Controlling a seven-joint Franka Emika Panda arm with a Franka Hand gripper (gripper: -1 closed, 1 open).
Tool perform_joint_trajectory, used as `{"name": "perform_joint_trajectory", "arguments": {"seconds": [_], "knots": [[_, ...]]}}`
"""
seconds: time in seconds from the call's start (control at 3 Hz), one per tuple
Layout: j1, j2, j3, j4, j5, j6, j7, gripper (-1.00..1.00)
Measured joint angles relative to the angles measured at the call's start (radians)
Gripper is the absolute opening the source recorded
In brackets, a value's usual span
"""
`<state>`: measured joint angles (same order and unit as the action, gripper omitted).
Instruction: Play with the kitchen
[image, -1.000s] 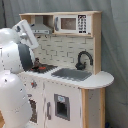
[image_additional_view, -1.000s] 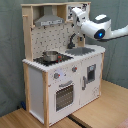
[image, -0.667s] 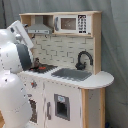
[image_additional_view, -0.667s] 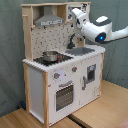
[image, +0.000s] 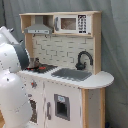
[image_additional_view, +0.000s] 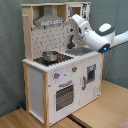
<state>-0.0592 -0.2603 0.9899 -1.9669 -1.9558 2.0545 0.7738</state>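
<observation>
At the left of the second exterior view I see the kitchen (image_additional_view: 60, 75) filling the frame's middle, steel pot (image_additional_view: 49, 56) on its stovetop, grey hood (image_additional_view: 50, 20) above. No writing is readable to me. At upper right, my arm (image_additional_view: 95, 35) reaches in; I cannot tell the gripper's state.

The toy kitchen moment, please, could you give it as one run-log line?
kitchen: upright | pot: on stovetop | arm: over sink | hand: in view
</observation>
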Motion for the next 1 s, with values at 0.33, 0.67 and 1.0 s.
{"name": "perform_joint_trajectory", "arguments": {"seconds": [0.33,0.67,1.0], "knots": [[0.0,0.009,0.075,-0.037,-0.039,-0.049,0.001,1.0],[-0.002,0.026,0.156,-0.079,-0.075,-0.099,0.001,1.0],[-0.01,0.05,0.226,-0.121,-0.107,-0.144,0.002,1.0]]}}
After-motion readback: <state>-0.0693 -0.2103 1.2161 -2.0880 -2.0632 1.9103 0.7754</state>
